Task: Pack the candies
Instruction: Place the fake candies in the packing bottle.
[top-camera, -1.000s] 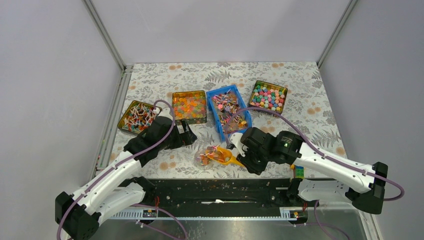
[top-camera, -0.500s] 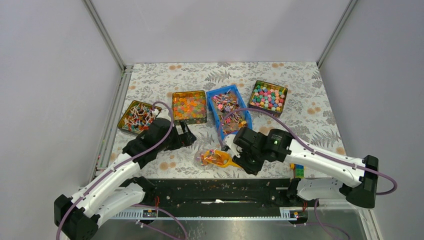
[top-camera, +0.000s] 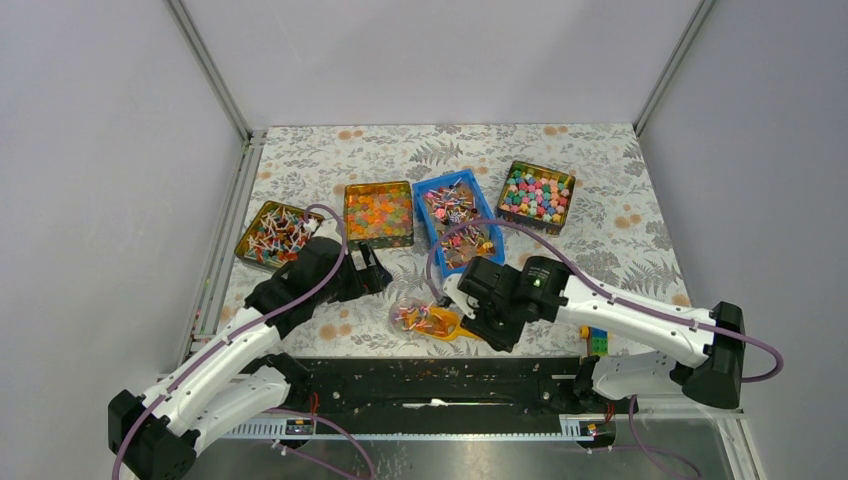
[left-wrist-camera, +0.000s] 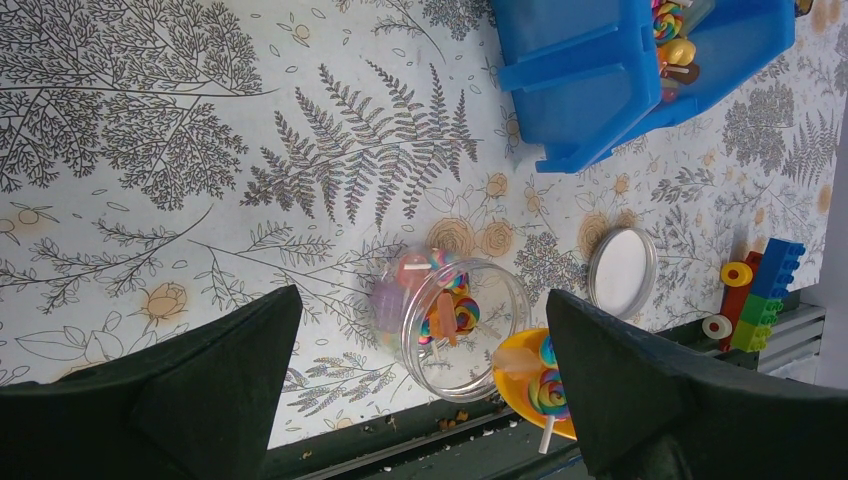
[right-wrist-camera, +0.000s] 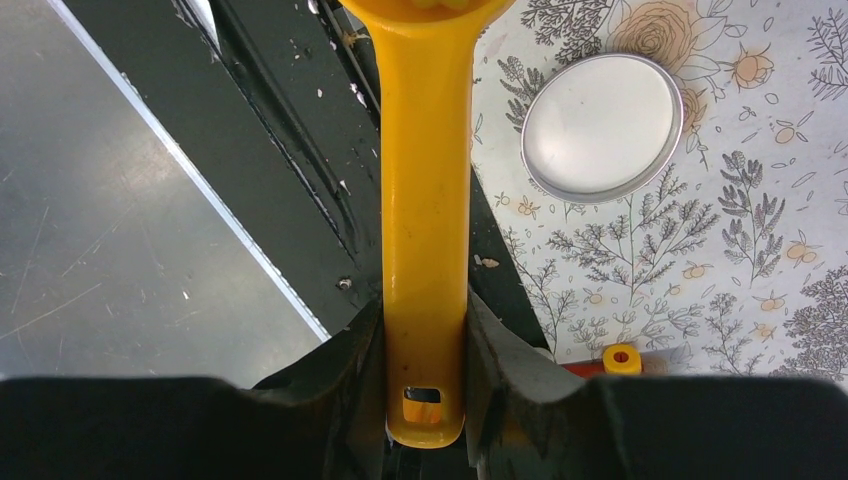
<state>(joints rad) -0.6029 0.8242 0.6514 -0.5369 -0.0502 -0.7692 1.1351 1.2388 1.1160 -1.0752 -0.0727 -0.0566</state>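
Top view: right gripper (top-camera: 468, 318) is pinching the handle of a yellow plastic scoop (top-camera: 445, 322) and holding its bowl at the mouth of a clear round jar (top-camera: 412, 318) standing upright. Some candies (top-camera: 455, 218) are sitting in the blue plastic bin (top-camera: 432, 238) behind. Left gripper (top-camera: 372, 272) is hovering spread wide, holding nothing. Left wrist view: a few sweets are showing in the jar and in the scoop, with a round silver lid (left-wrist-camera: 622, 272) lying nearby. Right wrist view: fingers (right-wrist-camera: 495, 350) are clamping the handle. Likely step: pouring a scoopful; the next move is probably tilting the scoop without tipping the jar.
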